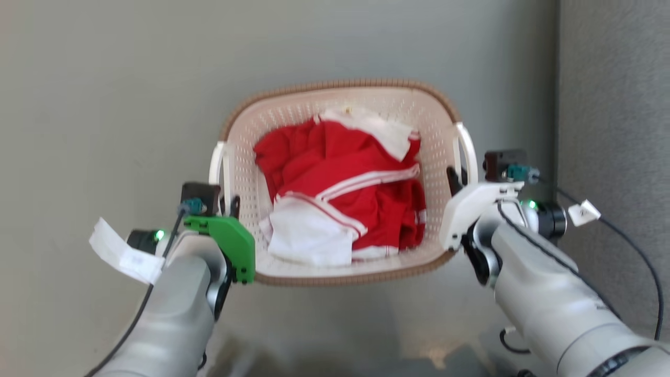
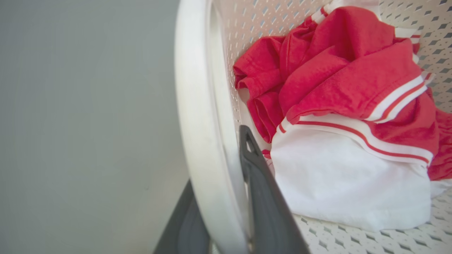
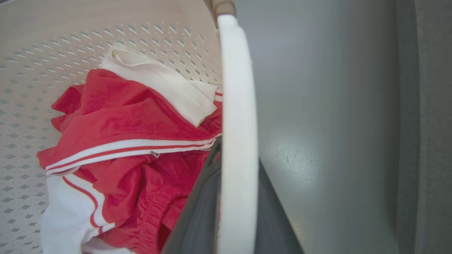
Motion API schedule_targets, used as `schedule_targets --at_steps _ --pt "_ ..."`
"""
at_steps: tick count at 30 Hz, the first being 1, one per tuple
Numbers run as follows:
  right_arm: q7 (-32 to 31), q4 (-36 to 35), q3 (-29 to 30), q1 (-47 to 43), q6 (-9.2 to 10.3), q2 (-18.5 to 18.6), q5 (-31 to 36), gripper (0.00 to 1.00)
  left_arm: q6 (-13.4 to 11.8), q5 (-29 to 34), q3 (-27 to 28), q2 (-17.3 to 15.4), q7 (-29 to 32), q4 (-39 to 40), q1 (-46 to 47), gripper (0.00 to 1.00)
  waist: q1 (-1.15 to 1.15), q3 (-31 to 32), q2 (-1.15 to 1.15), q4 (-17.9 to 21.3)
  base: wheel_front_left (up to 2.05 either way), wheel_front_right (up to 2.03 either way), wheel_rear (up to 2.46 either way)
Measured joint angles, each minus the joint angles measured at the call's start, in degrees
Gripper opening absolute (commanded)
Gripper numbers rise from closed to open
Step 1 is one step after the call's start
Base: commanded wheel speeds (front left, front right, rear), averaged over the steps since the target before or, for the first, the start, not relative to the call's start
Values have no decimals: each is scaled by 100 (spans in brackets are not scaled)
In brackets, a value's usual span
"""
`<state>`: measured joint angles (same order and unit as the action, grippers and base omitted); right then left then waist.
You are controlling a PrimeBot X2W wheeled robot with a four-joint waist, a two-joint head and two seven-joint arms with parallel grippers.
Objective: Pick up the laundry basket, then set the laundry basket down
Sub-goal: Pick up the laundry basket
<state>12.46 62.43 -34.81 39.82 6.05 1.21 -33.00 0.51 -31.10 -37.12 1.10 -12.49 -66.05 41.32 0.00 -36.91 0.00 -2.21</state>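
Observation:
The laundry basket [image 1: 340, 86] is cream-white and perforated, with a brown woven-look rim, and sits in the middle of the head view over grey floor. Red and white clothes [image 1: 345, 183] lie crumpled inside. My left gripper [image 1: 230, 201] clamps the basket's white left handle [image 2: 197, 106], one dark finger [image 2: 263, 187] inside the wall and the other outside. My right gripper [image 1: 456, 180] clamps the white right handle [image 3: 236, 88] the same way, a finger [image 3: 199, 208] inside beside the clothes. Whether the basket rests on the floor or hangs above it I cannot tell.
A darker grey panel [image 1: 612, 104] runs down the right side, close to my right arm. A black cable [image 1: 628, 246] loops off the right wrist, and a white tag [image 1: 123, 251] hangs from the left wrist. Grey floor [image 1: 104, 104] stretches to the left and beyond the basket.

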Motion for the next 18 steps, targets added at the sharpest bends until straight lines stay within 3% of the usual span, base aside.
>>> schedule_targets --at_steps 18 --pt "-422 -32 -606 -1019 -48 -15 -645 0 54 -336 -346 -3 348 -137 -1002 0 0 1455 0 18 0 0 0"
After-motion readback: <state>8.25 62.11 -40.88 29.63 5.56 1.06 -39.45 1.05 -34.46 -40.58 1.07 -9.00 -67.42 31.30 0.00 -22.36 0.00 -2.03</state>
